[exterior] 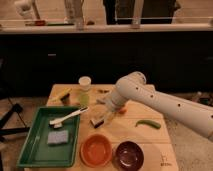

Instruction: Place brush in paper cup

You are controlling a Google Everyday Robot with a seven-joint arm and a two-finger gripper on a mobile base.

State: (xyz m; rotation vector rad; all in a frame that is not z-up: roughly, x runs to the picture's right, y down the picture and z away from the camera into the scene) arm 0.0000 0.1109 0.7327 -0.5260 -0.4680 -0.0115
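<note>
The brush (68,117), long and slim with a white handle, lies slantwise in the green tray (36,150) at the table's left. The paper cup (85,82), small and cream, stands upright at the back of the table, behind a pale green cup (84,99). My gripper (102,113) hangs at the end of the white arm (150,97), which reaches in from the right. It is open and holds nothing. It sits just right of the tray, over a black-and-white scrubber (97,121), and a short way right of the brush's handle end.
A blue sponge (57,137) lies in the tray. An orange bowl (96,150) and a dark red bowl (129,154) stand at the front. An orange fruit (122,111) peeks from behind the arm; a green pod (148,123) lies right. A yellow-and-black item (62,94) is back left.
</note>
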